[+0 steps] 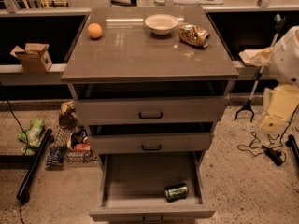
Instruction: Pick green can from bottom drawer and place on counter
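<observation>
- Green can [176, 192]: laid on its side in the bottom drawer [133, 178], at the front right, close to the front wall.
- Bottom drawer: pulled fully out; plain grey floor exposed.
- Counter [140, 57]: occupied along the back by an orange ball [95, 30], a pale bowl [161, 24] and a dented gold-brown can [194, 35].
- Gripper: in view, open and empty. Its white rounded body [287, 55] and pale fingers are seen at the right edge, well apart from the can.
</observation>
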`<action>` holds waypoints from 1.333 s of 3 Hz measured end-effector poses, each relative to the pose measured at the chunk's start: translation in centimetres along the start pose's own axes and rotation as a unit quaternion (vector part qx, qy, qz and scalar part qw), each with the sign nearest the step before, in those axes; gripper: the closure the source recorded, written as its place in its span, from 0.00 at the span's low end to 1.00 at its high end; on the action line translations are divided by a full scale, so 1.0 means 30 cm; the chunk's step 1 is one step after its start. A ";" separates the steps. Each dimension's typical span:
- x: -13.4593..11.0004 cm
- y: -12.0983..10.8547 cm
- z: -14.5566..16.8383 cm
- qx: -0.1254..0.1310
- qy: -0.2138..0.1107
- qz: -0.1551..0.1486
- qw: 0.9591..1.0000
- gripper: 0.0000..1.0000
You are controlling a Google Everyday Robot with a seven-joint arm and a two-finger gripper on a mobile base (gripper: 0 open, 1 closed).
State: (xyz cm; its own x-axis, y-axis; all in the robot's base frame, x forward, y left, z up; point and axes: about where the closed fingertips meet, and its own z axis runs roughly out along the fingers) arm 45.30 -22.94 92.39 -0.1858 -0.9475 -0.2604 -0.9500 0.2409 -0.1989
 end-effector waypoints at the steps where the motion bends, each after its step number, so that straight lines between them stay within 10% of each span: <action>1: 0.076 0.022 0.239 -0.040 -0.026 -0.010 0.999 0.00; 2: 0.137 0.082 0.491 -0.086 -0.054 -0.008 0.995 0.00; 4: 0.142 0.105 0.660 -0.113 -0.073 -0.027 0.991 0.00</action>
State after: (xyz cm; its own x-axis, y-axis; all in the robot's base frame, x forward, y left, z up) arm 46.48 -22.07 71.95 -0.1110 -0.9129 -0.3929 -0.9925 0.1223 -0.0036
